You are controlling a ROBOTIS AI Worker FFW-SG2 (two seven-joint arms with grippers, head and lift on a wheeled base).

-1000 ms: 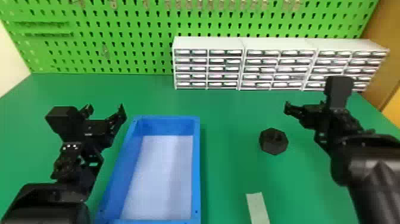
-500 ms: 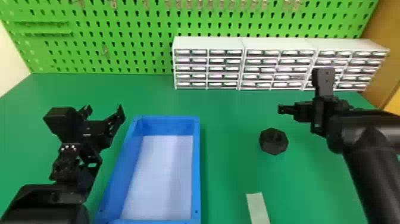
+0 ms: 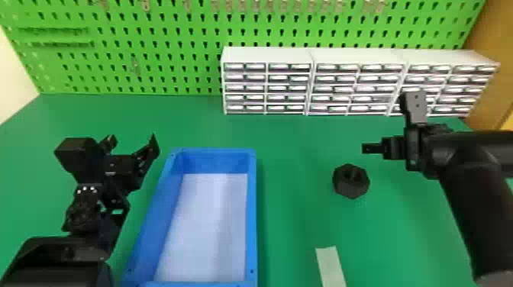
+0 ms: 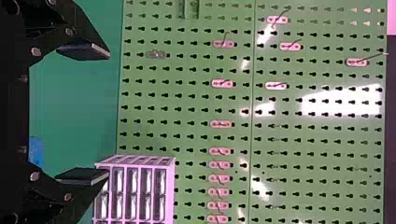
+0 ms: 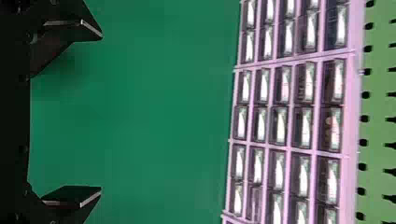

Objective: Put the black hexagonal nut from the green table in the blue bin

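Observation:
The black hexagonal nut [image 3: 350,181] lies flat on the green table [image 3: 294,213], to the right of the blue bin [image 3: 252,213]. My right gripper [image 3: 376,148] is above the table, a little behind and to the right of the nut, not touching it. In the right wrist view my right gripper [image 5: 93,114] is open, with only green tabletop between its fingers. My left gripper [image 3: 131,143] is parked at the bin's left. The left wrist view has my left gripper [image 4: 88,114] open and holding nothing.
White drawer cabinets [image 3: 267,55] stand along the table's back, against a green pegboard [image 3: 152,68]. A pale strip [image 3: 330,265] lies on the table near the front, between the bin and the right arm.
My right arm has swung around, its gripper moving left toward the nut's side while the forearm has risen in view. The left arm, nut and bin have stayed put.

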